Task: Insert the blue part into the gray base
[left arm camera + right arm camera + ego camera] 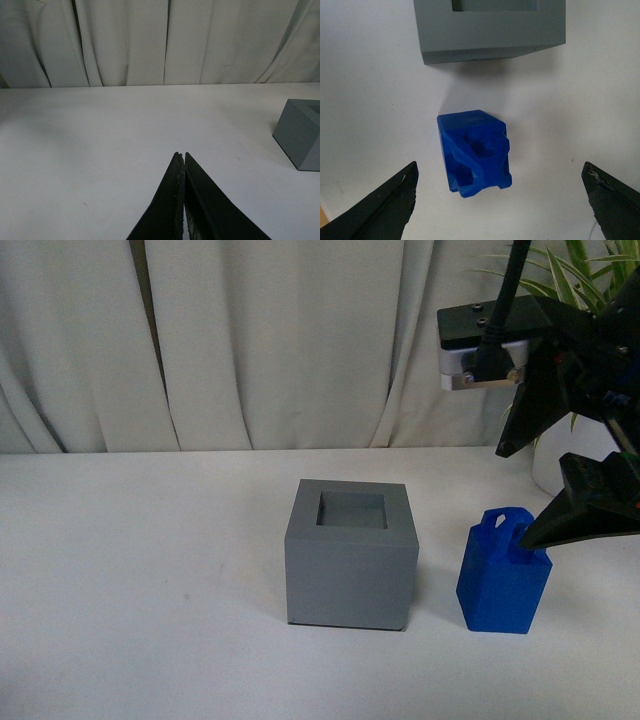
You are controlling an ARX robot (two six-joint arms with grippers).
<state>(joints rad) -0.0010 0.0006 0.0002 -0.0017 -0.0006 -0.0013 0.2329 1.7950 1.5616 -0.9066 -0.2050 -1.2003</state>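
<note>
While the blue part stands ungrasped on the desk just beside the gray base, the right hand hangs spread above it; left hand pressed together. Grasp, lift and insertion remain.

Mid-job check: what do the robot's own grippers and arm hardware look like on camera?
The right gripper has matte black, wedge-shaped fingers tapering to points. On its arm sits a black-topped, white-bottomed box module with a silver bracket, and a black cable rises from it. The left gripper has the same matte black tapered fingers. No markings show.
</note>
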